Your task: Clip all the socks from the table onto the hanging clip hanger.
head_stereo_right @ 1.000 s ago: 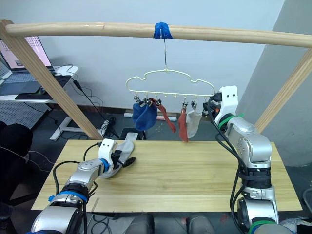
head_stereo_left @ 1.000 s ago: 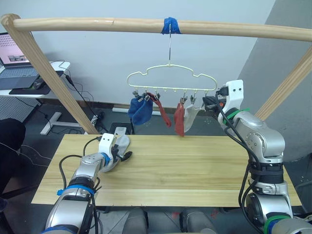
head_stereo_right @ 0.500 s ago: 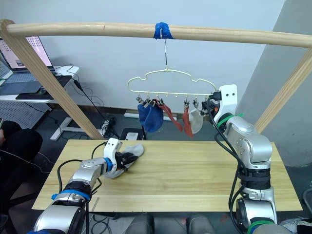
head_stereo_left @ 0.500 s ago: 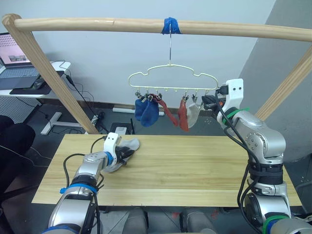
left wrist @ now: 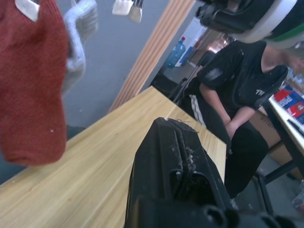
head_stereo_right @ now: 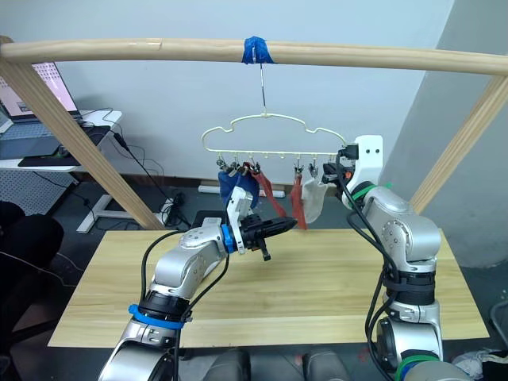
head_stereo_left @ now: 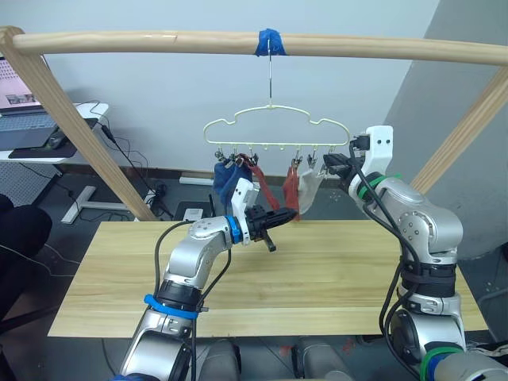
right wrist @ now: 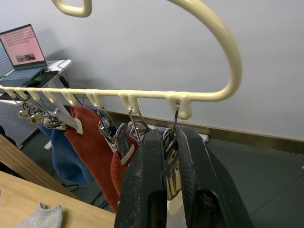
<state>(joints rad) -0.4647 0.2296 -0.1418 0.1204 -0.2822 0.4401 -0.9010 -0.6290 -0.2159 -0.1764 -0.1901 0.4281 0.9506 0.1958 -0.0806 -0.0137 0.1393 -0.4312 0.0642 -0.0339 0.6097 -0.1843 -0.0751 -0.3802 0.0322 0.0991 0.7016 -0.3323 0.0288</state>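
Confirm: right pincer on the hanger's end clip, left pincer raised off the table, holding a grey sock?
No: the left pincer is raised but shut and empty, per the left wrist view; a grey sock lies on the table. The right pincer is on the end clip of the clip hanger.

Silver arms, black cables, blue bands.

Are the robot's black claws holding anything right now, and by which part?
The right gripper pinches the end metal clip of the cream wire clip hanger. The left gripper is shut, holding nothing.
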